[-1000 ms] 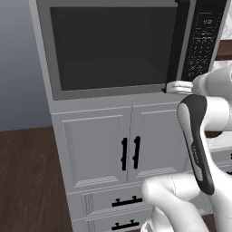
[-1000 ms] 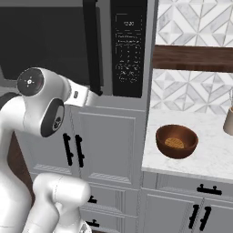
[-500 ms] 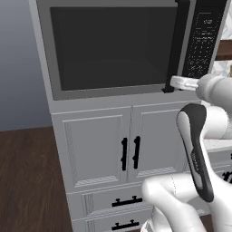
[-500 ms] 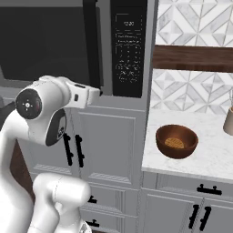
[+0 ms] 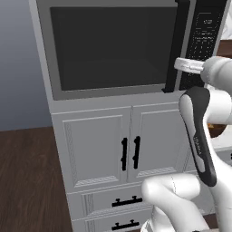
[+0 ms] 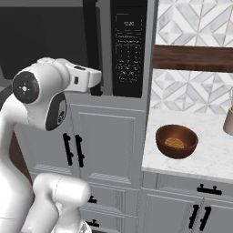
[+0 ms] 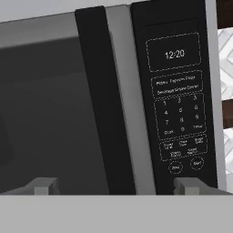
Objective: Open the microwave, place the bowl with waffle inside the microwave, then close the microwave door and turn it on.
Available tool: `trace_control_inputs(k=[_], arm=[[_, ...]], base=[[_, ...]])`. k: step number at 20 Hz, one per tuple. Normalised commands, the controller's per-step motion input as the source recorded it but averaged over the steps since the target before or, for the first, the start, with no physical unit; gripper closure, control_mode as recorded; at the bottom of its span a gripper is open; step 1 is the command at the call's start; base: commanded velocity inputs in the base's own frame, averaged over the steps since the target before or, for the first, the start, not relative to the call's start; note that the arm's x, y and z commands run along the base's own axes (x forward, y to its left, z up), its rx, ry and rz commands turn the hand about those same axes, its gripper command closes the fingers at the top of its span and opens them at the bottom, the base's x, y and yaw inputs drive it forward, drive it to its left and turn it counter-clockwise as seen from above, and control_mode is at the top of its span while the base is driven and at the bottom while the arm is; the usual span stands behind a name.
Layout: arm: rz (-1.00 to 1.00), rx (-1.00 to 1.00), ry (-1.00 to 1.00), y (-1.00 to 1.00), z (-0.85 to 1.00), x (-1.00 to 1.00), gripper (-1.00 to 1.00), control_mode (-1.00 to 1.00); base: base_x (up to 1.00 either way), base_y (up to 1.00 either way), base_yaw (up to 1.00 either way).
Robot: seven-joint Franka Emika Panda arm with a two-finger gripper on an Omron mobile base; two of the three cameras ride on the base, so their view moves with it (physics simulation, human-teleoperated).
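Moved: pincer [image 7: 116,184] raised closer toward microwave door [image 5: 113,47] handle [image 7: 98,100].
Pincer: spread wide, nothing held.
Count: one bowl with waffle [image 6: 176,141] on counter [image 6: 214,157].

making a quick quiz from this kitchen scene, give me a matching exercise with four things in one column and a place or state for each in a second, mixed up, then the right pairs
Things:
1. grey-framed microwave door with dark glass
2. round reddish-brown wooden bowl with a golden waffle piece
3. robot's two-finger hand
4. black keypad panel

Place or state:
A. on the white marble counter
B. shut
C. open, holding nothing, facing the tall black bar handle
D. down the right side of the microwave, clock display at its top

Pairs: 1-B, 2-A, 3-C, 4-D
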Motion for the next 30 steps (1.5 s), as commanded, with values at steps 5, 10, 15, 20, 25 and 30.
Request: trace_control_inputs(k=[5,10,15,20,25,30], arm=[[0.0,0.0,-0.09,-0.1,0.08,0.13,-1.0,-1.0],[0.0,-0.07,-0.14,-0.07,0.0,0.14,-1.0,-1.0],[0.0,-0.17,-0.13,-0.01,-0.01,0.01,-1.0,-1.0],[0.0,-0.16,-0.07,0.0,-0.02,0.02,-1.0,-1.0],[0.04,0.0,0.0,0.0,-0.04,0.24,-1.0,-1.0],[0.06,0.0,0.0,0.0,-0.1,0.28,-1.0,-1.0]], base=[[0.0,0.0,0.0],[0.0,0.0,0.0],[0.0,0.0,0.0],[0.0,0.0,0.0],[0.0,0.0,0.0],[0.0,0.0,0.0]])
